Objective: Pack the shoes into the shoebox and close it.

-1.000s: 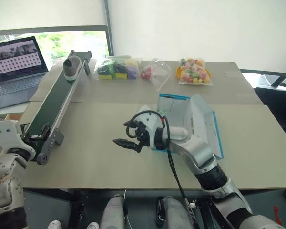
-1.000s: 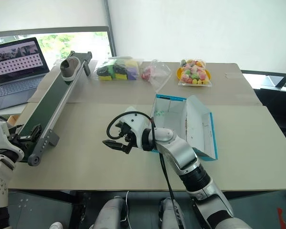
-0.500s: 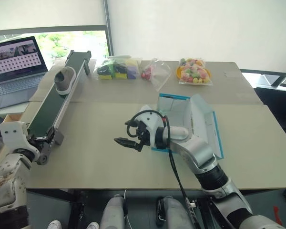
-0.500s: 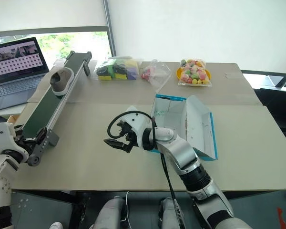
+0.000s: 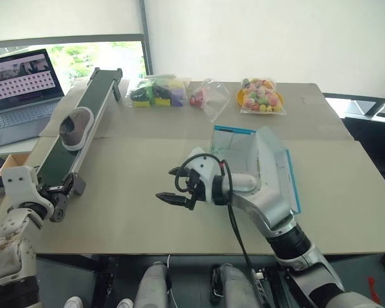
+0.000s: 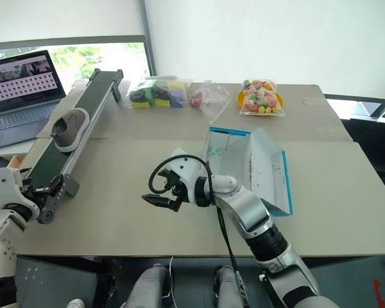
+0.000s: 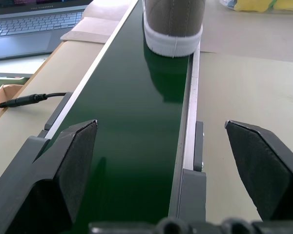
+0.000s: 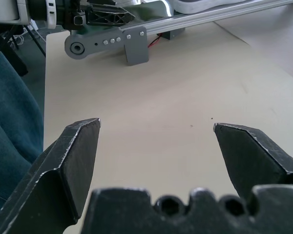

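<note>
One grey-brown shoe (image 5: pixel 74 126) with a pale sole rides on the green belt of a conveyor (image 5: pixel 95 99) at the table's left; its heel faces the camera in the left wrist view (image 7: pixel 173 24). My left gripper (image 7: pixel 160 124) is open at the belt's near end, its fingers (image 7: pixel 78 146) straddling the belt, apart from the shoe. The turquoise shoebox (image 5: pixel 233 130) stands open mid-table, white inside, lid flap (image 5: pixel 277 168) leaning to the right. My right gripper (image 5: pixel 167 185) hovers open over bare table just left of the box, pointing toward the conveyor.
A laptop (image 5: pixel 22 80) sits at the far left behind the conveyor. Clear bags of colourful items (image 5: pixel 157 91) (image 5: pixel 262 95) line the table's far side. A small brown carton (image 5: pixel 9 159) lies beside the conveyor's near end.
The shoe has travelled down the belt from its far end toward my left gripper. Both grippers stay open and roughly in place.
</note>
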### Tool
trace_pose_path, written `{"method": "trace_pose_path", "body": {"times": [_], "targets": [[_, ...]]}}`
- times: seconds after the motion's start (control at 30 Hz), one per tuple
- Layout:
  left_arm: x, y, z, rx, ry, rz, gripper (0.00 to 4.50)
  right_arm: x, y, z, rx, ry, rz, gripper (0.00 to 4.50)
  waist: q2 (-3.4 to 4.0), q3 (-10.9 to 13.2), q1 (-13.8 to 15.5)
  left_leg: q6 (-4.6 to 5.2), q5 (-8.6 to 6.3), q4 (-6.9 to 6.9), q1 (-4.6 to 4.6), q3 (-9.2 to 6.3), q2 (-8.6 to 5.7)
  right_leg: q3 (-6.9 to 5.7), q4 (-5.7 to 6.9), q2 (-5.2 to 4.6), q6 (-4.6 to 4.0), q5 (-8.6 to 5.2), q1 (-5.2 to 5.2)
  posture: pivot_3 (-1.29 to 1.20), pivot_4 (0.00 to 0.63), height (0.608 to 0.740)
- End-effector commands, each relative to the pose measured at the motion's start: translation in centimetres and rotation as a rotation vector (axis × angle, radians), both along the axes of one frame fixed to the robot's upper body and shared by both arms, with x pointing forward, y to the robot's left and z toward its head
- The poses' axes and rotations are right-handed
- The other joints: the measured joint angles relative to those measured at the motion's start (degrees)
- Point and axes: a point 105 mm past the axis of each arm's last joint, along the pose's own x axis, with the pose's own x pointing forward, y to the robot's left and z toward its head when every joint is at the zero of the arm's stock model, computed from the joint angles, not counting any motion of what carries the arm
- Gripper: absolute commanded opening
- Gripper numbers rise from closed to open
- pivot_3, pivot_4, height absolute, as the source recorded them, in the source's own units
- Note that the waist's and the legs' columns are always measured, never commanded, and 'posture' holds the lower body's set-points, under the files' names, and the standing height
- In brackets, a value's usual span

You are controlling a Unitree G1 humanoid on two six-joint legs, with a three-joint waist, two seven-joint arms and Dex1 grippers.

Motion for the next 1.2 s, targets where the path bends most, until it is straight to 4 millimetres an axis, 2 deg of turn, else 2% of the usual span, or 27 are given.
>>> {"method": "trace_pose_path", "body": {"times": [0.03, 0.27, 0.53, 0.63, 0.73, 0.77, 0.9, 0.97, 1.07, 1.17, 1.2], "targets": [[0.1, 0.3, 1.0, 0.027, -0.041, 0.004, 4.50, -0.5, 0.4, 1.7, 0.037, -0.069, 0.027, 4.39, 0.00, 0.0, 0.0, 0.00, 0.00, 0.00, 0.00, 0.00, 0.00, 0.00, 0.00, 0.00, 0.00, 0.00, 0.00, 0.00, 0.150, 0.681], [0.6, 0.3, 0.7, 0.023, -0.031, 0.004, 4.50, -0.5, 0.4, 1.9, 0.043, -0.072, 0.021, 4.39, 0.00, 0.0, 0.0, 0.00, 0.00, -0.01, 0.00, -0.02, 0.00, 0.00, -0.01, -0.01, 0.00, 0.00, -0.01, 0.00, 0.150, 0.681], [1.3, -0.1, -0.9, -0.005, 0.028, 0.007, 4.50, -0.3, 0.1, 2.5, 0.063, -0.076, 0.001, 4.39, 0.00, 0.0, 0.0, 0.00, 0.00, -0.03, 0.00, -0.04, 0.00, 0.01, -0.04, -0.02, 0.00, 0.00, -0.01, 0.00, 0.150, 0.681], [1.8, -0.5, -0.5, -0.028, 0.011, 0.001, 3.83, 0.0, -0.1, 2.8, 0.071, -0.080, -0.010, 4.50, 0.00, 0.0, 0.1, 0.00, 0.00, -0.04, 0.00, -0.04, 0.00, -0.01, -0.04, -0.02, 0.00, 0.00, -0.01, 0.00, 0.150, 0.681], [2.1, -0.6, 0.0, -0.048, -0.011, -0.001, 2.76, 0.5, -0.4, 3.5, 0.095, -0.082, -0.029, 4.50, 0.00, 0.0, 0.4, 0.00, 0.00, -0.03, 0.00, -0.03, -0.02, -0.03, -0.06, -0.03, 0.00, 0.00, -0.02, 0.00, 0.150, 0.681], [2.2, -0.7, 0.3, -0.050, -0.020, 0.000, 2.59, 0.6, -0.5, 3.6, 0.100, -0.083, -0.034, 4.50, 0.00, 0.0, 0.4, 0.00, 0.00, -0.03, 0.00, -0.01, -0.02, -0.04, -0.13, -0.03, 0.00, 0.00, -0.10, 0.00, 0.150, 0.681], [2.8, -1.4, 3.2, -0.073, -0.173, -0.004, 2.59, 1.2, -0.7, 3.8, 0.105, -0.092, -0.065, 4.50, -0.03, 0.0, 0.7, 0.00, 0.00, -0.03, -0.02, -0.03, -0.03, -0.07, -0.15, -0.03, 0.01, 0.00, -0.06, 0.00, 0.150, 0.681], [3.2, -3.4, 5.3, -0.124, -0.285, -0.080, 2.59, 1.6, -0.7, 3.9, 0.110, -0.094, -0.086, 4.50, -0.11, 0.0, 0.6, 0.00, 0.00, -0.03, -0.02, -0.02, -0.02, -0.09, -0.16, -0.02, 0.01, 0.01, 0.05, 0.00, 0.150, 0.681], [3.5, -7.0, 6.8, -0.204, -0.347, -0.214, 2.59, 2.7, -0.8, 4.4, 0.157, -0.058, -0.149, 4.50, -0.18, 0.0, 0.5, 0.00, 0.00, -0.03, -0.08, 0.00, -0.06, -0.06, -0.16, -0.03, 0.03, 0.02, 0.09, 0.00, 0.150, 0.681], [3.4, -12.2, 8.2, -0.334, -0.377, -0.416, 2.59, 4.9, -1.0, 5.5, 0.297, 0.117, -0.267, 4.50, -0.20, 0.0, 0.1, 0.01, 0.01, -0.02, -0.08, 0.07, -0.07, 0.00, -0.11, -0.01, 0.32, 0.21, 0.09, 0.00, 0.150, 0.681], [3.2, -14.1, 8.4, -0.369, -0.372, -0.491, 2.59, 5.6, -1.0, 5.7, 0.362, 0.227, -0.304, 4.50, -0.20, 0.0, 0.1, 0.02, 0.01, -0.01, -0.08, 0.05, -0.08, -0.01, -0.07, 0.00, 0.37, 0.25, 0.10, 0.00, 0.150, 0.681]]}}
